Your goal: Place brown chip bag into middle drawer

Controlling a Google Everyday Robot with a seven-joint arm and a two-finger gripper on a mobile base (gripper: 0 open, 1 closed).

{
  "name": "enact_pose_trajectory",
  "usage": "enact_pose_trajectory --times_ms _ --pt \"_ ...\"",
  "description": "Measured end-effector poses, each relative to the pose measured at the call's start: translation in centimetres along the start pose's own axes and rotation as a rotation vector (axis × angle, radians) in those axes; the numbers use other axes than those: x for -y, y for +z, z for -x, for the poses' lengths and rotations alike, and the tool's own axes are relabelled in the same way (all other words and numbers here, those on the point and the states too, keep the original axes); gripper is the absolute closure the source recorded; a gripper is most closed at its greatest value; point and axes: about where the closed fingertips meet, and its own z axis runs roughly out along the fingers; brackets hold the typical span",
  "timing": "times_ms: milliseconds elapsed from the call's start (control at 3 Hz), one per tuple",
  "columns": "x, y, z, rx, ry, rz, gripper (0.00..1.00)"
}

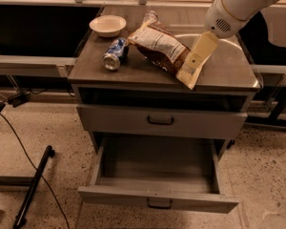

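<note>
Brown chip bag diagonal, back-left to front-right; tool at front end, grip unclear.

Speckled stone floor, warm dim light. Grey cabinet sits in the middle, with a long metal bench behind it on the left. A black cable and a black stand leg lie on the floor at left. The gripper hangs over the cabinet top, right of centre.

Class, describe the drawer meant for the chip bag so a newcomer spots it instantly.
The grey cabinet carries a bowl, a soda can and the brown chip bag on top, with the robot's hand at the bag's near end. Of its two drawers, the middle drawer is the lower one. Unlike the shut drawer above, it stands pulled out.
</note>
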Motion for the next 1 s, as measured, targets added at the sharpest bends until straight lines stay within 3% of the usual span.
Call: enact_pose_trajectory --times_ms 333,667,1000 --pt "1.5 3.2 0.6 0.014 0.032 -0.002 0.00" --pt "2.9 6.4 0.9 0.008 0.070 -0.001 0.17" --pt "3.9 8.6 1.7 0.008 0.095 0.009 0.41"
